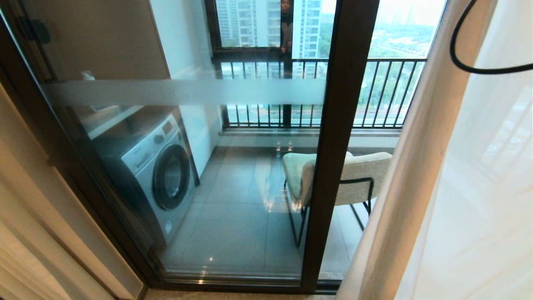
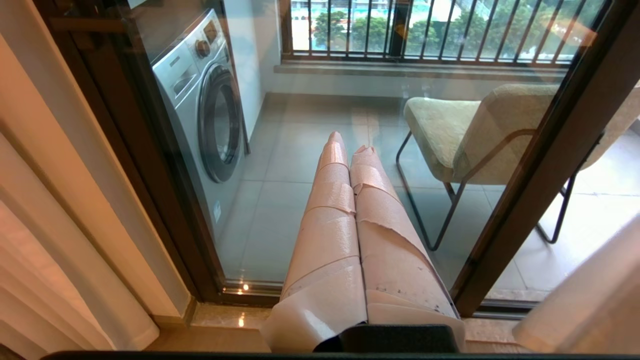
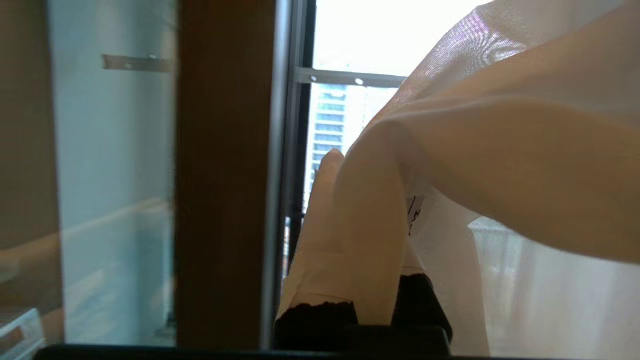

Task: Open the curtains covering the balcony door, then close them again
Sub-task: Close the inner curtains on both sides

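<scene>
Curtains (image 3: 525,165) draped over right fingers (image 3: 350,210)

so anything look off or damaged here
Yes: the pink tape wrapping the left claw is torn and peeling at its edges. The sheer white curtain is draped over the right claw.

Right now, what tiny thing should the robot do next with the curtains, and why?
Probably sweep the right gripper, shut with sheer fabric draped on it, leftward to pull the curtains across the balcony door, since its glass is uncovered.
</scene>
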### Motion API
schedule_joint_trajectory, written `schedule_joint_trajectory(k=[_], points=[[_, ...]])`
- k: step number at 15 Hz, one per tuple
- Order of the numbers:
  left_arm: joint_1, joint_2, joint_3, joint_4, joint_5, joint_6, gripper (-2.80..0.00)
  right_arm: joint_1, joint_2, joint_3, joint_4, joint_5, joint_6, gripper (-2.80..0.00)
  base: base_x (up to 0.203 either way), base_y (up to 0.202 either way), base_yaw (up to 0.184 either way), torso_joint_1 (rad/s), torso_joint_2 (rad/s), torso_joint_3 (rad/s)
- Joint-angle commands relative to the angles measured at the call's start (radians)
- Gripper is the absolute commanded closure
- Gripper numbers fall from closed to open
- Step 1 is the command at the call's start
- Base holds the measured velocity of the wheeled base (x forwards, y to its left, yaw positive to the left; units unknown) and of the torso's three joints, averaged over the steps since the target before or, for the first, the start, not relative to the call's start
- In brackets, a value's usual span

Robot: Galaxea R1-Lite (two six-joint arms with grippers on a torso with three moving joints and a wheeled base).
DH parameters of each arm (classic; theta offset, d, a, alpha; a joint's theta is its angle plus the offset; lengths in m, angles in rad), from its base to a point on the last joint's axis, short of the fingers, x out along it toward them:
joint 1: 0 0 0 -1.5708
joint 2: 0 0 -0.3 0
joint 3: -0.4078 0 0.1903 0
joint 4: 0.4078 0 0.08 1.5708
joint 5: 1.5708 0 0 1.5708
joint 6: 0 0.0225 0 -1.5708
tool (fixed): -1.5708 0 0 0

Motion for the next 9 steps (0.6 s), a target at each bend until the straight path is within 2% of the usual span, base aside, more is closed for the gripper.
schedule_joint_trajectory(k=[1,9], points=[[0.001,0.0,0.0,0.0,0.0,0.0,0.0,0.086,0.136,-0.115,-0.004,-0.004,-0.032,0.0,0.0,0.0,0.0,0.0,0.0,0.0],[0.001,0.0,0.0,0.0,0.0,0.0,0.0,0.317,0.317,-0.135,-0.163,-0.004,-0.174,0.0,0.0,0.0,0.0,0.0,0.0,0.0]])
